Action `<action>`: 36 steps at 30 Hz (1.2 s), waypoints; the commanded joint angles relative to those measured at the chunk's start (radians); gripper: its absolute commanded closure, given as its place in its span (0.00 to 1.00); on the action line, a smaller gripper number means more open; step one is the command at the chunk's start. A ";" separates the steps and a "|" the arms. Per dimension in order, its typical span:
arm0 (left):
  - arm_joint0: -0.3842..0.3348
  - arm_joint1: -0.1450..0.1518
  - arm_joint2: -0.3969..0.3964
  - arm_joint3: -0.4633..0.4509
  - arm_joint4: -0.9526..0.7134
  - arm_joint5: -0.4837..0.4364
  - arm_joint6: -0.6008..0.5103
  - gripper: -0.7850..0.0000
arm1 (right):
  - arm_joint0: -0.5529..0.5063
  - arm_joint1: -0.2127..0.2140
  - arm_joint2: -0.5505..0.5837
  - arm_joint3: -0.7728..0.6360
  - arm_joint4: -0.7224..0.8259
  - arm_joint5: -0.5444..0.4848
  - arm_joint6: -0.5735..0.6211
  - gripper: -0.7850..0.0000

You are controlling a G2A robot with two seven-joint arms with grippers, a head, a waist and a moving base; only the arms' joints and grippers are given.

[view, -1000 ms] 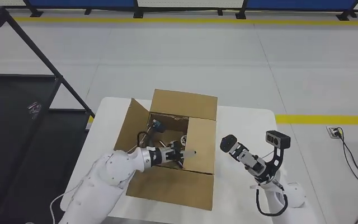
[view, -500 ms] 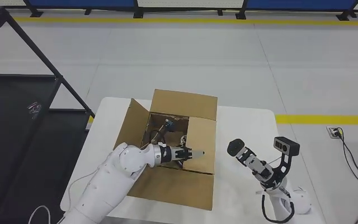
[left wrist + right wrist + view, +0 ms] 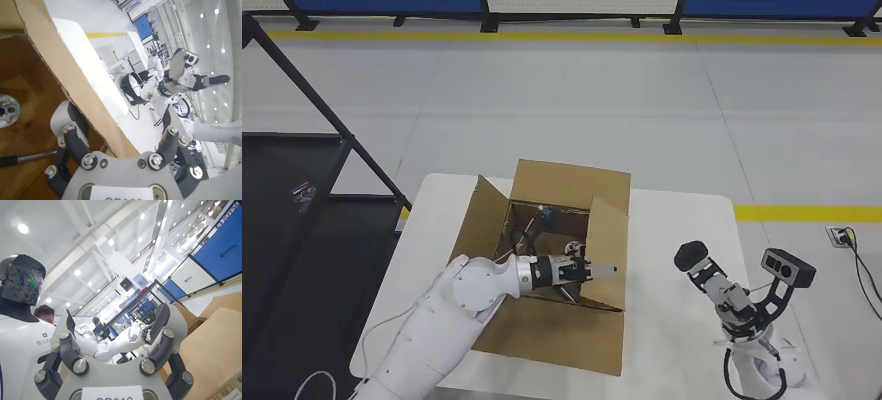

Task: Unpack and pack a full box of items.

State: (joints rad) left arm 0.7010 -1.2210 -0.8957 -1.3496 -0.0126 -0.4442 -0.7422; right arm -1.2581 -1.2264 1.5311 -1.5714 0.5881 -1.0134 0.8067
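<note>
Cardboard box (image 3: pixel 572 185): brown, flaps open, standing on the white table (image 3: pixel 682 320).
Left gripper (image 3: pixel 115 111): fingers spread wide, astride the box's right-hand flap — one inside, one outside.
Right gripper (image 3: pixel 115 311): spread wide, holding nothing — near the table's right edge, well apart from the box.
Inside the box: silver round metal fitting (image 3: pixel 7 111); steel rod with black handle (image 3: pixel 28 158).

Brown cardboard box (image 3: pixel 552 335), white table (image 3: pixel 670 232), seemingly silver-grey round metal part (image 3: pixel 7 111)
</note>
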 commanded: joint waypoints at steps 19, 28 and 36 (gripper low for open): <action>-0.166 -0.154 0.277 0.204 0.069 -0.014 0.192 0.00 | -0.182 -0.045 0.198 -0.053 0.042 0.001 0.001 0.00; -0.241 -0.230 0.349 0.352 0.038 0.008 0.156 0.00 | -0.180 -0.063 0.227 -0.020 0.019 0.001 0.000 0.00; -0.260 -0.260 0.346 0.405 0.037 -0.019 0.146 0.00 | -0.169 -0.072 0.242 0.020 -0.004 0.001 -0.036 0.00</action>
State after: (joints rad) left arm 0.4417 -1.4791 -0.5469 -0.9468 0.0235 -0.4596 -0.5945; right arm -1.4272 -1.2985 1.7729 -1.5513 0.5842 -1.0123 0.7702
